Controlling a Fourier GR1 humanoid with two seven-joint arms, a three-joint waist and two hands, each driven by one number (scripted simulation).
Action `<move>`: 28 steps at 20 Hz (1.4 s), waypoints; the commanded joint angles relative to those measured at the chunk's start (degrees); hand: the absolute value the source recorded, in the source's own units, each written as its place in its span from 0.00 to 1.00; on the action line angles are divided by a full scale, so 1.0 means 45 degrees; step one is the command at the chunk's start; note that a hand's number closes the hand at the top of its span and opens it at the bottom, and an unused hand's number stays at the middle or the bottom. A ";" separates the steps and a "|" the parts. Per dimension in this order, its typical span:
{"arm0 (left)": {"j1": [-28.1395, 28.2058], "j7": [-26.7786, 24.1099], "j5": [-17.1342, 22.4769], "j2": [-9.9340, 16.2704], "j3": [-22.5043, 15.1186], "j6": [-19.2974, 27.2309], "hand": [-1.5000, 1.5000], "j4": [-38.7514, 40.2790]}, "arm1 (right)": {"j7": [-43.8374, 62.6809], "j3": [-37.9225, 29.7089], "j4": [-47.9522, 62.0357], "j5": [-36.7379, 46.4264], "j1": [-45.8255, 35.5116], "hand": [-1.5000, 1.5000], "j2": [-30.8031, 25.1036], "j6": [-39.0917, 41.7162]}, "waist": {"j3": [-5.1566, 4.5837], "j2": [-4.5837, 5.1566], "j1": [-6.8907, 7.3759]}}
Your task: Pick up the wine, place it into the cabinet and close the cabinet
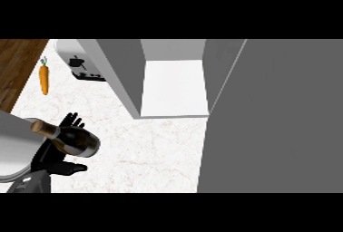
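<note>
We have our left hand open around the wine bottle [72, 138], low at the left of the view, above the white counter [154, 149]. The fingers are stretched out beside the dark body; fingertips show above it and the thumb shows below it. The bottle stands upright, seen from above, with its long axis running from the cork at the upper left to the base at the lower right. So the base points down to the counter, not toward the open cabinet [173, 86], which stands up and to the right, well apart. Its door [268, 118] is swung out at the right. Our right hand is not visible, so the left must carry the bottle across.
</note>
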 commanded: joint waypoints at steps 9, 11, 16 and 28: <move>-0.0595 -0.2210 -0.0150 -0.0034 -0.0342 -0.1686 0.00 0.0909 | 0.0345 0.0221 -0.0607 -0.0129 0.0167 0.00 0.0208 -0.0119 | -0.0004 -0.0004 0.0030; -0.0195 -0.2890 -0.0319 -0.0804 -0.0586 -0.1001 0.00 0.0588 | -0.0124 0.0651 -0.0737 -0.0095 0.0712 0.00 0.0326 0.0131 | 0.0006 -0.0028 0.0063; -0.0985 -0.2432 0.0160 -0.1164 -0.0248 -0.0411 1.00 0.0940 | 0.0453 -0.0247 -0.0917 -0.0856 0.0256 0.00 -0.0041 0.0141 | 0.0018 -0.0028 0.0065; -0.1159 -0.2050 0.0368 -0.1048 -0.0460 -0.1802 1.00 0.1304 | 0.0080 0.0454 -0.0994 -0.0135 0.1320 0.00 0.0268 0.0349 | 0.0016 -0.0031 0.0056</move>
